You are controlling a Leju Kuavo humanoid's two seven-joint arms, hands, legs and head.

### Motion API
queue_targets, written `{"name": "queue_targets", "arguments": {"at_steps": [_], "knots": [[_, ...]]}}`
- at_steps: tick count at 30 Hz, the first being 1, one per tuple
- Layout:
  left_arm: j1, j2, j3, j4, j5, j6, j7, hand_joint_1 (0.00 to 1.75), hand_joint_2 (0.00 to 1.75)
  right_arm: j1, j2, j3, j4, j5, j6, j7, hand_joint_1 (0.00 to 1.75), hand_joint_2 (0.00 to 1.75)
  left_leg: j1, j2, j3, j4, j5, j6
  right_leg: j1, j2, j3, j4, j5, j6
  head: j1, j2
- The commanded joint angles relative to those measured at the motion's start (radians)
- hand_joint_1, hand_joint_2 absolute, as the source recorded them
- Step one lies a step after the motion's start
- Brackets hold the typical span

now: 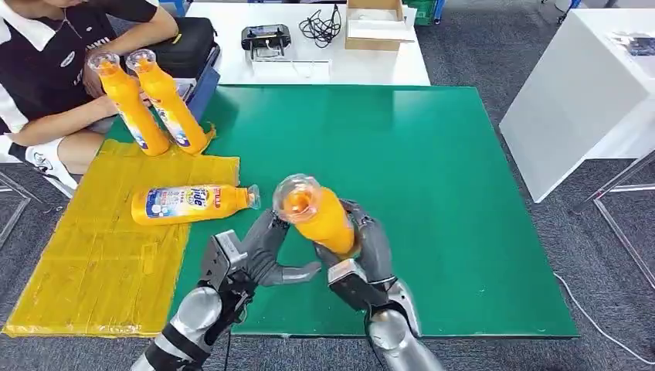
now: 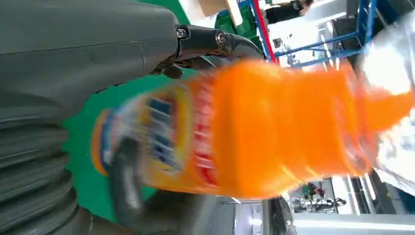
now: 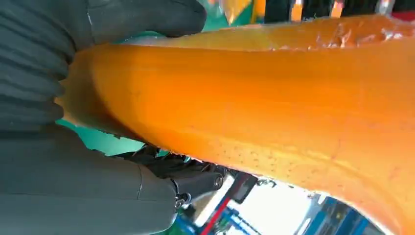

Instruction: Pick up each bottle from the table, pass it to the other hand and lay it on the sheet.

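While my right hand (image 1: 363, 259) holds the orange bottle (image 1: 317, 212) up off the green table (image 1: 432, 170), my left hand (image 1: 259, 255) waits just beside it with fingers spread and nothing in it. I think the bottle is full, so it may feel heavy, and its smooth plastic may slip. My left hand should wrap around the fat middle, above my right hand's fingers. The yellow sheet (image 1: 100, 255) lies off past my left hand, with one bottle lying (image 1: 193, 203) on it.
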Motion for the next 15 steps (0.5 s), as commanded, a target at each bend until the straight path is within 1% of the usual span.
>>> {"name": "queue_targets", "arguments": {"at_steps": [1,2,3,4,5,6,7,10,12,13,15], "knots": [[-0.051,0.004,-0.063,0.043,-0.161,0.151,-0.036,0.00,1.75,-0.107,-0.045,0.184,0.131,0.036,0.096,0.028,1.75,1.75,0.000,0.001,0.002,0.000,-0.001,-0.001,0.000,0.001,0.002,-0.001,0.000,0.000,0.000,0.000],[-0.050,0.001,-0.061,0.040,-0.179,0.175,-0.038,0.00,1.75,-0.106,-0.050,0.210,0.127,0.061,0.102,0.037,1.75,1.75,0.001,0.002,0.005,0.000,-0.001,-0.001,0.001,0.002,0.005,-0.001,-0.001,-0.001,0.000,0.000],[-0.047,-0.003,-0.055,0.036,-0.197,0.203,-0.047,0.00,1.75,-0.103,-0.053,0.230,0.121,0.078,0.109,0.043,1.75,1.75,0.000,0.001,0.003,-0.001,-0.001,-0.001,0.000,0.001,0.003,-0.001,0.000,-0.001,0.000,0.000],[-0.043,-0.007,-0.051,0.032,-0.202,0.215,-0.051,0.00,1.75,-0.101,-0.055,0.239,0.118,0.087,0.110,0.045,1.75,1.75,0.000,0.002,0.005,-0.001,-0.002,-0.001,0.000,0.002,0.005,-0.001,-0.001,-0.001,0.000,0.000],[-0.040,-0.009,-0.047,0.031,-0.206,0.227,-0.054,0.00,1.75,-0.097,-0.054,0.249,0.115,0.097,0.107,0.050,1.75,1.75,0.000,0.001,0.004,-0.001,-0.001,-0.001,0.000,0.001,0.005,-0.001,-0.001,-0.001,0.000,0.000],[-0.036,-0.016,-0.038,0.032,-0.201,0.241,-0.057,1.75,1.75,-0.091,-0.055,0.258,0.109,0.104,0.103,0.054,1.75,1.75,0.000,-0.001,0.003,-0.001,-0.001,-0.001,0.000,0.000,0.003,-0.001,-0.001,0.000,0.000,0.000],[-0.035,-0.017,-0.037,0.033,-0.199,0.244,-0.058,1.75,1.75,-0.087,-0.053,0.260,0.106,0.107,0.101,0.056,1.75,1.75,0.001,0.000,0.006,-0.001,-0.001,-0.001,0.001,0.000,0.006,-0.002,-0.001,-0.001,0.000,0.000],[-0.035,-0.020,-0.032,0.042,-0.191,0.250,-0.062,1.75,1.75,-0.079,-0.058,0.263,0.096,0.112,0.094,0.064,1.75,1.75,0.001,0.000,0.005,-0.001,-0.002,-0.001,0.001,0.001,0.006,-0.002,-0.001,-0.001,0.000,0.000],[-0.037,-0.022,-0.028,0.047,-0.185,0.252,-0.063,1.75,1.75,-0.084,-0.066,0.262,0.098,0.114,0.091,0.066,1.75,1.75,0.001,0.000,0.002,-0.001,0.000,-0.001,0.001,-0.001,0.003,-0.001,-0.001,0.000,0.000,0.000],[-0.038,-0.024,-0.025,0.050,-0.179,0.251,-0.063,1.75,1.75,-0.085,-0.067,0.258,0.099,0.111,0.089,0.067,1.75,1.75,0.001,-0.001,0.005,-0.001,-0.001,-0.001,0.000,-0.001,0.005,-0.002,-0.001,0.000,0.000,0.000],[-0.042,-0.027,-0.018,0.057,-0.151,0.243,-0.065,1.75,1.75,-0.085,-0.069,0.241,0.100,0.100,0.079,0.065,1.75,1.75,0.001,-0.001,0.004,-0.001,-0.001,-0.001,0.000,-0.001,0.004,-0.002,-0.001,0.000,0.000,0.000]]}}
